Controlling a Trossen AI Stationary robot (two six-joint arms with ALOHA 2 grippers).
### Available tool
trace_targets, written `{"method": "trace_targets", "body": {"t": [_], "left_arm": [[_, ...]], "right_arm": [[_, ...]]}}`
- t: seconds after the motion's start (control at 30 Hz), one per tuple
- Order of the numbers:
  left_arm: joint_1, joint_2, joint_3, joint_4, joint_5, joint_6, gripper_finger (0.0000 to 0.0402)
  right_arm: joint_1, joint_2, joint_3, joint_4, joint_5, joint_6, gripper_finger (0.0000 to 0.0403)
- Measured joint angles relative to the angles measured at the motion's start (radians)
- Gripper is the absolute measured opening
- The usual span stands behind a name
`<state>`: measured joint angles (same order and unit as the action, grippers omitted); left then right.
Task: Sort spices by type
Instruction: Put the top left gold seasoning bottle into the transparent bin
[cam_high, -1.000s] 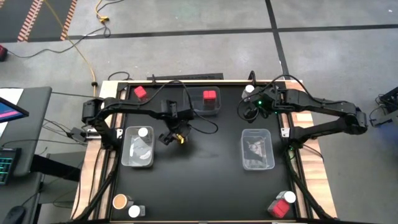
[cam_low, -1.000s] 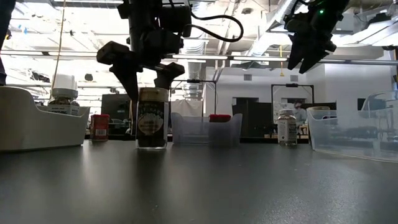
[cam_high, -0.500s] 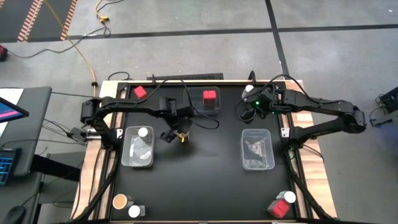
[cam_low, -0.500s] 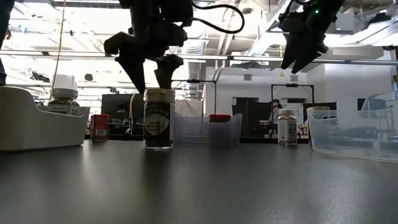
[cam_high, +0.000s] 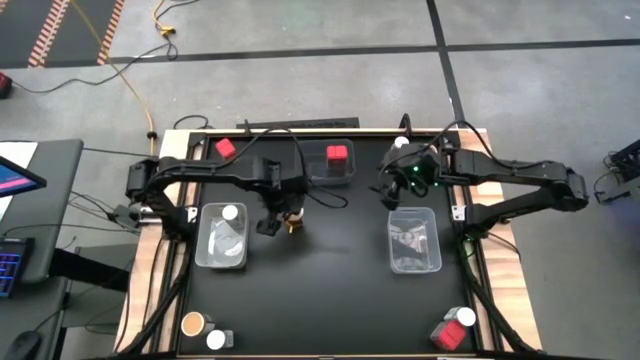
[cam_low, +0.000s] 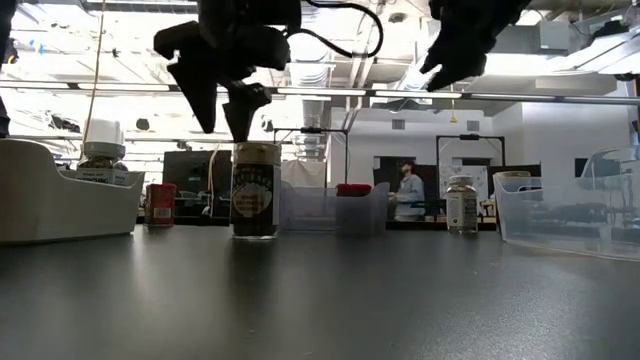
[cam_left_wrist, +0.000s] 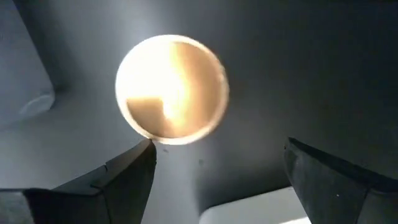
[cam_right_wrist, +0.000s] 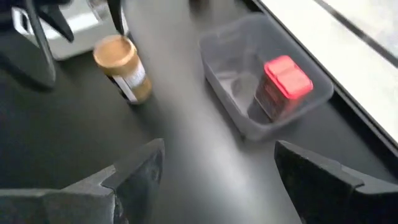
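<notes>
A tan-lidded spice jar (cam_low: 256, 190) stands upright on its base on the black table, left of centre; its lid (cam_left_wrist: 171, 87) shows in the upper left part of the left wrist view. My left gripper (cam_low: 224, 130) hangs open just above the jar, pointing down, clear of the lid. My right gripper (cam_high: 388, 190) hovers open at the far right of centre, high over the table. It looks toward a red square-topped spice (cam_right_wrist: 283, 87) that stands in the far clear bin (cam_high: 333, 170).
A left bin (cam_high: 222, 240) holds a white-capped jar (cam_high: 232, 213). A right bin (cam_high: 414, 240) stands under the right arm. Loose spices: red (cam_high: 226, 148) far left, tan (cam_high: 193, 323) and white (cam_high: 216, 339) near left, red (cam_high: 445, 335) and white (cam_high: 465, 318) near right.
My left gripper has risen from beside the tan-lidded jar's lid to clear above it and has rolled about its own line. The jar stays upright on the table. My right gripper has gone a little toward the table's left and tipped up toward level.
</notes>
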<state>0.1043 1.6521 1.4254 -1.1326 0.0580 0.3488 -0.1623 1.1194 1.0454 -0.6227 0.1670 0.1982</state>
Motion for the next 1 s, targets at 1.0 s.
{"method": "trace_targets", "body": {"t": [1.0], "left_arm": [[-0.019,-0.889,-0.54,0.336,0.007,-0.305,0.0333]], "right_arm": [[0.166,0.759,0.498,0.293,-0.045,-0.128,0.0333]]}}
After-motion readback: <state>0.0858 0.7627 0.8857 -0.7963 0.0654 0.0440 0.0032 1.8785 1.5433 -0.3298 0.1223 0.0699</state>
